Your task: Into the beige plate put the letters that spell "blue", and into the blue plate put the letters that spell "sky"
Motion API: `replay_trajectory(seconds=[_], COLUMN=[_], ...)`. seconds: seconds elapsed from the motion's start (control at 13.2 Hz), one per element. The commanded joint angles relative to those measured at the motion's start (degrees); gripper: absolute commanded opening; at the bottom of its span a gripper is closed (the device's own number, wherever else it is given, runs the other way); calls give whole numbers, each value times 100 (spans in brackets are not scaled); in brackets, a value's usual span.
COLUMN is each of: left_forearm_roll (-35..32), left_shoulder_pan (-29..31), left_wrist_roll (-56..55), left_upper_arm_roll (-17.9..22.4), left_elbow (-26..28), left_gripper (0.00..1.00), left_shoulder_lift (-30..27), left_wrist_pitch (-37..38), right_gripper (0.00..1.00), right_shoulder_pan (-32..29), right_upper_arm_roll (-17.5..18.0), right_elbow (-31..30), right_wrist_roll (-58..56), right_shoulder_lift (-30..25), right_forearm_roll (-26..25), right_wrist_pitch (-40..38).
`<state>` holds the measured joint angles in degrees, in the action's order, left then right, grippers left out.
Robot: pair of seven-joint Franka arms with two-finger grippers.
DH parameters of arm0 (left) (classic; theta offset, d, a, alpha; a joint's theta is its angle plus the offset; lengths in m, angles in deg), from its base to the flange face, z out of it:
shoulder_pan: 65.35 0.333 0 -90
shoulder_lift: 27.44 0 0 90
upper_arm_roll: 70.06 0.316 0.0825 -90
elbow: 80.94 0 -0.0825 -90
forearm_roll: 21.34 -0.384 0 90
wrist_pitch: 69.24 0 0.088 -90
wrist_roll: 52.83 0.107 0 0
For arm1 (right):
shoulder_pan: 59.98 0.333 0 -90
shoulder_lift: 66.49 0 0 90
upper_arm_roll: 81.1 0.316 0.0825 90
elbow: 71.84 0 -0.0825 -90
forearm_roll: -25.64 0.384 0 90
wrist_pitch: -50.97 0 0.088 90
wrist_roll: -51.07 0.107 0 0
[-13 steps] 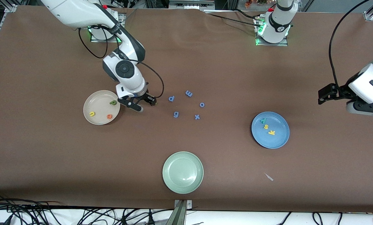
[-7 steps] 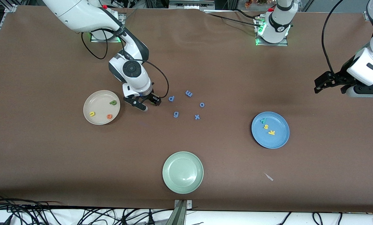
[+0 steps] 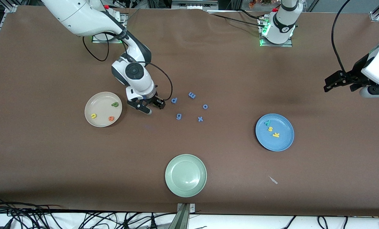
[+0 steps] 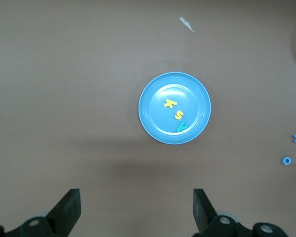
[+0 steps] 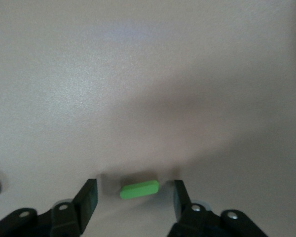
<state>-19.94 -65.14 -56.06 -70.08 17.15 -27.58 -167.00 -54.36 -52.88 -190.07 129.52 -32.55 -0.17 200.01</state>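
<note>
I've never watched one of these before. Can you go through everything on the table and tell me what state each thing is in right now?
beige plate: holds "b", "u", "e".
green "l": flat on the table, between the open fingers, untouched.
right gripper: open, low over the "l".
blue plate: holds "s", "k", "y".
left gripper: open, empty, waiting at its end of the table.
pale green plate: empty.
five blue-purple letters: loose on the table.

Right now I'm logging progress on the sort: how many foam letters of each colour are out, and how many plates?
Blue-purple letters: 5
Yellow letters: 3
Green letters: 2
Orange letter: 1
Teal letter: 1
Plates: 3
Total: 15
</note>
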Motion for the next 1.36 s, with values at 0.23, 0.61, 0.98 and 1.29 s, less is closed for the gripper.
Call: replay_trajectory(seconds=[0.23, 0.61, 0.98, 1.29], left_forearm_roll=[44, 44, 44, 44], left_shoulder_pan=[154, 172, 145, 145], left_wrist_roll=[-37, -19, -28, -20], left_upper_arm_roll=[-288, -297, -297, -297], left_elbow=[-177, -185, -220, -220], left_gripper=[100, 100, 100, 100], left_shoulder_lift=[57, 48, 49, 49], left_wrist_pitch=[161, 258, 266, 284], right_gripper=[57, 15, 0, 0], right_shoulder_pan=[18, 18, 18, 18], right_upper_arm_roll=[-27, -27, -27, -36], right_elbow=[98, 81, 81, 98], right_wrist_roll=[126, 135, 153, 39], right_shoulder_lift=[122, 139, 139, -62], right_forearm_roll=[-267, -267, -267, -241], right_wrist_pitch=[64, 82, 82, -6])
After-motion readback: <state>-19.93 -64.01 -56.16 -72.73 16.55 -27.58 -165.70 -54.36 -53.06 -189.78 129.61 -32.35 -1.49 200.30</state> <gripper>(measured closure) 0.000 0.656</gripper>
